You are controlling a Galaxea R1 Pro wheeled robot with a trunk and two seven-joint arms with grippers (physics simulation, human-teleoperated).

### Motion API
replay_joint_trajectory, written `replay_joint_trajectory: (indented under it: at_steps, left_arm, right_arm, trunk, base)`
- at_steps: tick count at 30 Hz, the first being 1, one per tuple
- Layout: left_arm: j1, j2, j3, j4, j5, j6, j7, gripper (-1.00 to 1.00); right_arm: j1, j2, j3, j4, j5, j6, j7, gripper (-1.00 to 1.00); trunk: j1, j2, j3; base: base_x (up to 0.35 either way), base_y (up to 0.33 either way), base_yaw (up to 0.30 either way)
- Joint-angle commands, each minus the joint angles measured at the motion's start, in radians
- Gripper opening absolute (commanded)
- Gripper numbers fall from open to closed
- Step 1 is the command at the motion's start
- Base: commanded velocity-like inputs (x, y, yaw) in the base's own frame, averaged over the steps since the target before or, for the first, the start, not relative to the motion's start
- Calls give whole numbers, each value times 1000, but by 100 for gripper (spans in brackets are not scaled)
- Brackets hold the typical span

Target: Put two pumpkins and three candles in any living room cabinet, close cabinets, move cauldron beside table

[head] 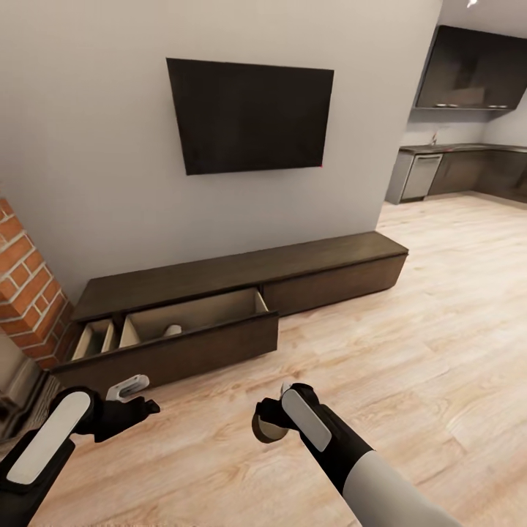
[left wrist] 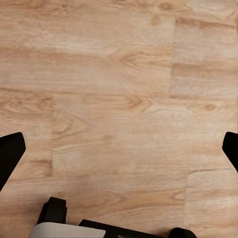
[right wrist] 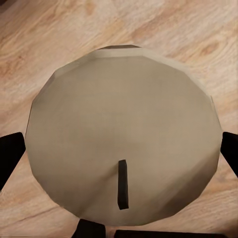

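Candle sits clamped in my right gripper in the head view, low over bare plank floor, with open room between me and the long dark-brown cabinet along the far wall, whose pull-out compartment stands open at the left, next to the brick fireplace, with a second pale candle inside. My left wrist view shows my left gripper spread wide over light, grained wood planks, holding nothing. My right wrist view shows the beige faceted candle, its dark wick on top, between my black fingertips.
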Motion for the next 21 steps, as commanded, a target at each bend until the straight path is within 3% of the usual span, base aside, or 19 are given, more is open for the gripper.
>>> replay_joint_trajectory:
  at_steps: [1, 13, 21]
  left_arm:
    - [-1, 1, -2, -1, 9, 0, 10, 100]
    - [-1, 1, -1, -5, 10, 1, 7, 100]
    - [-1, 1, -2, -5, 12, 2, 3, 100]
  right_arm:
    - [-1, 0, 2, -1, -7, 1, -8, -100]
    - [-1, -1, 2, -1, -9, 1, -9, -100]
    - [-1, -1, 0, -3, -10, 1, -7, -100]
  trunk:
    - [-4, 7, 2]
    - [-50, 91, 40]
    - [-50, 91, 40]
  base:
    - [0, 0, 252]
    - [0, 0, 287]
    - [0, 0, 127]
